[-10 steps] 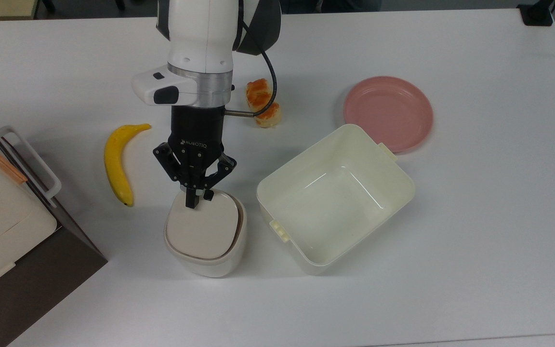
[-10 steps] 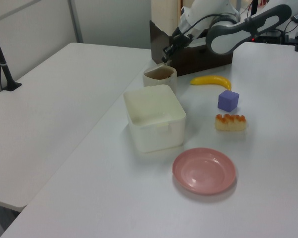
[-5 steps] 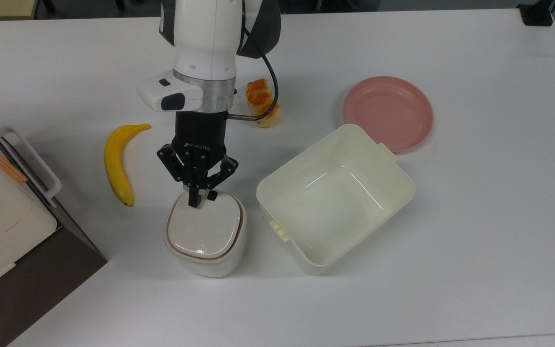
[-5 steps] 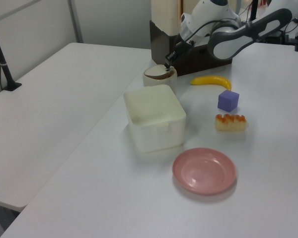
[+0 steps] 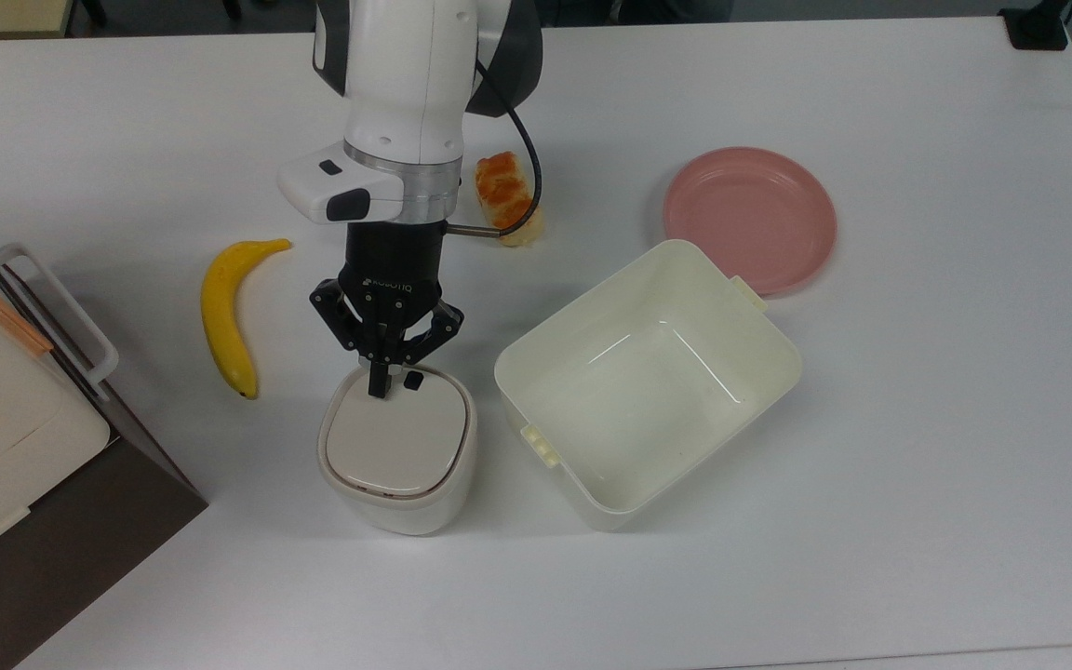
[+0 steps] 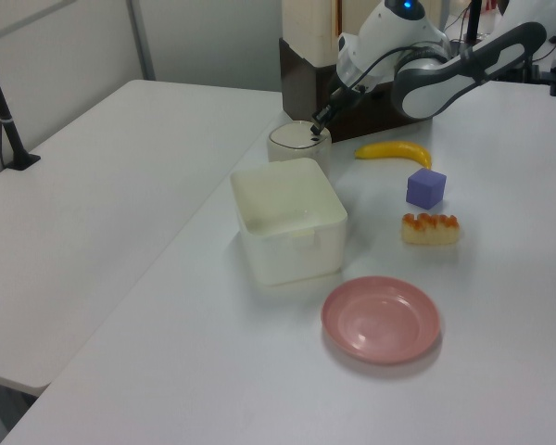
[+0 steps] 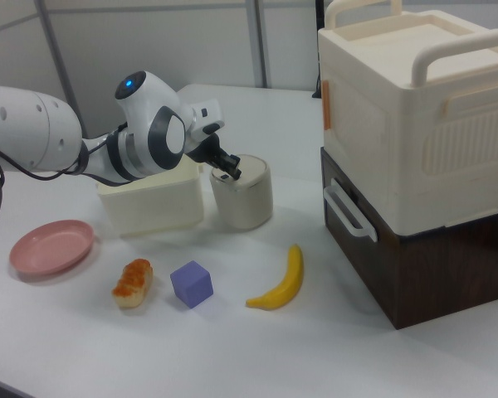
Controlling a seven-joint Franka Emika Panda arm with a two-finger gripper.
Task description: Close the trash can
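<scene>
The tool (image 5: pixel 378 389), its fingers pinched together on nothing, bears tip-down on the far edge of the beige lid (image 5: pixel 395 437) beside its black button (image 5: pixel 413 380). The lid lies flat in the rim of the trash can (image 5: pixel 396 502), which stands on the white table (image 5: pixel 917 447) between a banana (image 5: pixel 224 316) and an empty cream tub (image 5: pixel 648 381). The closing press looks all but finished; what likely remains is a straight lift clear, without dragging the lid.
</scene>
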